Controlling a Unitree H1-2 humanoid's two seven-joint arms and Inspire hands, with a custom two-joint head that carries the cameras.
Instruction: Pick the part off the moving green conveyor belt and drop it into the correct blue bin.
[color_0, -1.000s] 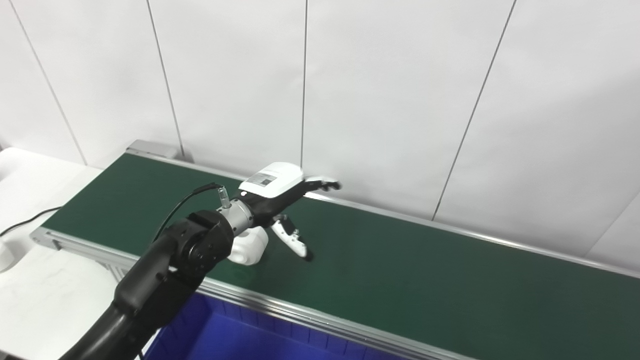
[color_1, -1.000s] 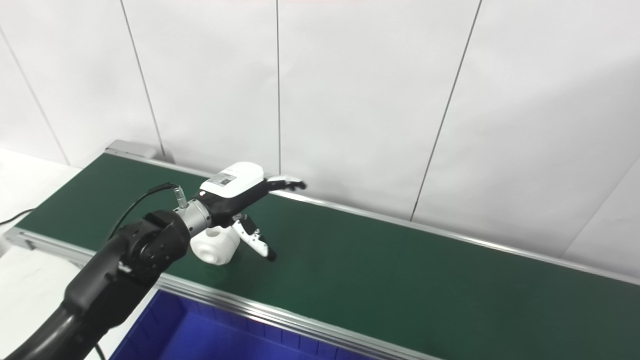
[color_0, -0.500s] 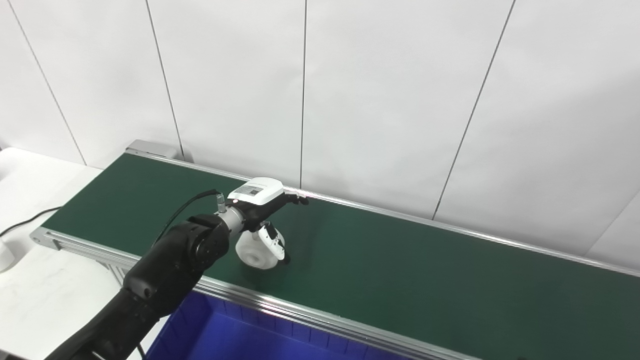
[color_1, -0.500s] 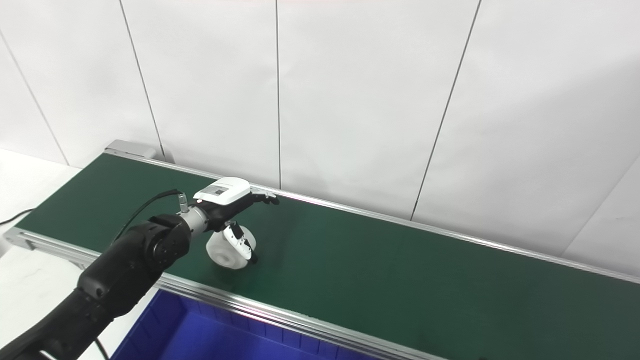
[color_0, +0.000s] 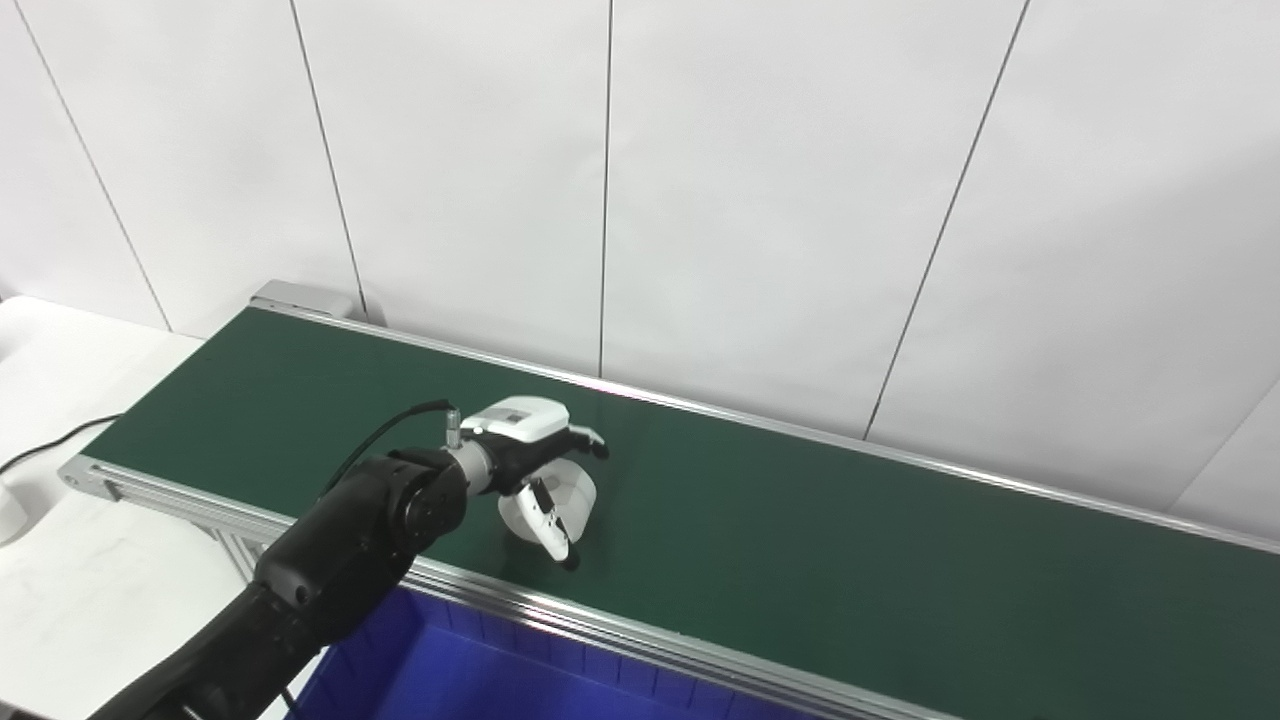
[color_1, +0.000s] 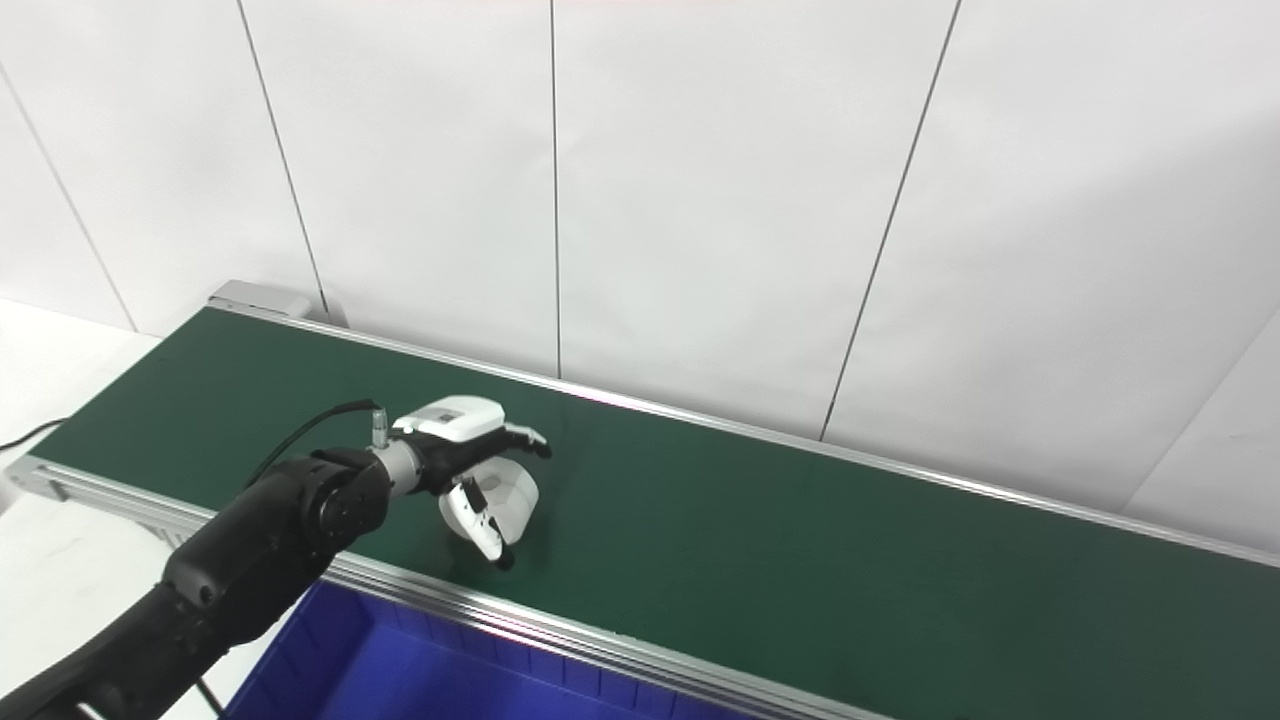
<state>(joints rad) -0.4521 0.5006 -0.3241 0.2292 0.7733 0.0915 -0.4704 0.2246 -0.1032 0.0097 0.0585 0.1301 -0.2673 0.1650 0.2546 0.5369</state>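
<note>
White plastic part (color_0: 572, 492) sits on green conveyor belt (color_0: 800, 540), near the belt's front rail, left robot hand (color_0: 535, 470) open over it. Near to far: blue bin (color_0: 440, 680) at bottom edge, just below the belt's aluminium front rail (color_0: 640, 640); only its inner wall and ribbed rim show. Black left arm (color_0: 330, 560) comes in from bottom left, crosses over the bin corner and the rail, black cable (color_0: 385, 440) looping off the wrist. Left robot hand lies palm down on top of the part, white back cover up, fingers (color_0: 590, 445) reaching over the far side, thumb (color_0: 550, 530) down the near side, tip by the belt surface. Not grasping the part yet, it seems; part looks tilted, whether it's clear of the belt I cannot tell. Right robot hand out of frame. White worktop (color_0: 70, 600) at left under the belt end, dark cord (color_0: 50, 445) on it. Behind belt, back rail (color_0: 900, 460), then white panelled wall (color_0: 780, 200).
</note>
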